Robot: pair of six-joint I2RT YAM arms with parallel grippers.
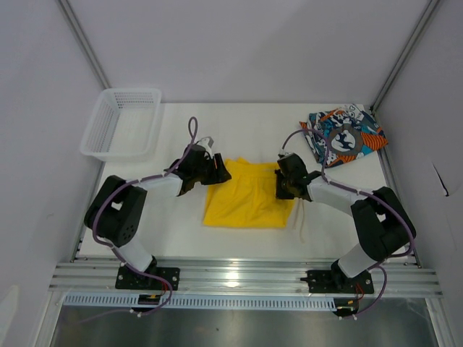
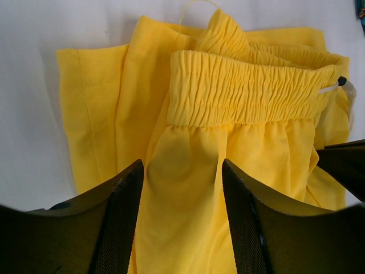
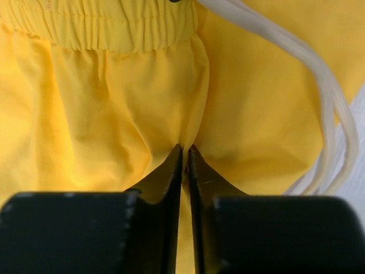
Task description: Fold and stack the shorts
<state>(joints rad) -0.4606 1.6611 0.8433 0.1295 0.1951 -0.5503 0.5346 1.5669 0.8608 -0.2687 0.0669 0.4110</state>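
The yellow shorts (image 1: pixel 246 196) lie folded at the table's middle, with the elastic waistband (image 2: pixel 245 91) bunched up. My left gripper (image 1: pixel 221 170) is at their left top corner. Its fingers (image 2: pixel 128 188) stand wide apart, with a fold of yellow cloth (image 2: pixel 182 217) lying between them. My right gripper (image 1: pixel 283 182) is at their right top corner, shut on a pinch of the yellow cloth (image 3: pixel 114 114) just below the waistband. The white drawstring (image 3: pixel 325 97) loops to the right. The printed shorts (image 1: pixel 344 136) lie folded at the back right, apart from both grippers.
A white mesh basket (image 1: pixel 123 123) stands at the back left. The drawstring's end (image 1: pixel 300 225) trails over the table toward the front. Grey walls close in both sides; a metal rail (image 1: pixel 246 278) runs along the near edge.
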